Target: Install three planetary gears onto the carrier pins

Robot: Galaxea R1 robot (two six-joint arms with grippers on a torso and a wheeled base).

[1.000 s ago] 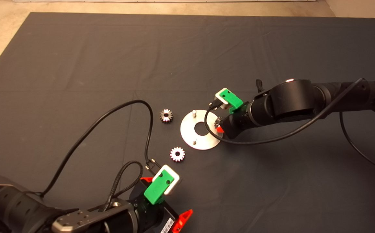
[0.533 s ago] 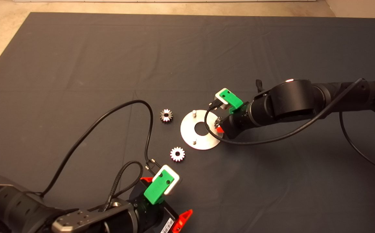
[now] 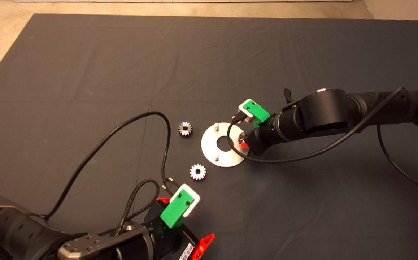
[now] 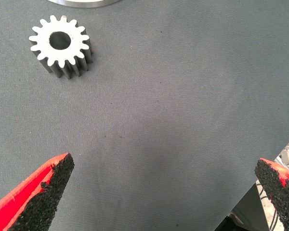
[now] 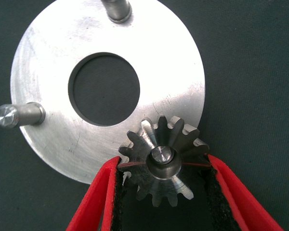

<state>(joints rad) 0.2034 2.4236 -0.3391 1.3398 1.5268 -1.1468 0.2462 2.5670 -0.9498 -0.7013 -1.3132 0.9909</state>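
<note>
My right gripper (image 5: 159, 192) hangs over the right rim of the carrier disc (image 3: 209, 151), near the middle of the mat (image 3: 209, 54), its red fingers (image 5: 98, 197) clasping one planetary gear (image 5: 160, 166) by its toothed sides. In the right wrist view a carrier pin (image 5: 161, 155) shows through the gear's bore, so bore and pin look lined up along the same upright axis; whether the gear sits fully down on the disc I cannot tell. Two other pins stand bare, one on the disc's far side (image 3: 216, 126) and one on its near side (image 3: 216, 157). Two gears lie flat on the mat to the left of the disc: one toward the far-left of it (image 3: 185, 129), one nearer the front edge (image 3: 197, 172). My left gripper (image 4: 159, 192), fingers spread wide with nothing between them, waits by the front edge and is the nearer arm to that front gear, which lies just ahead of it.
</note>
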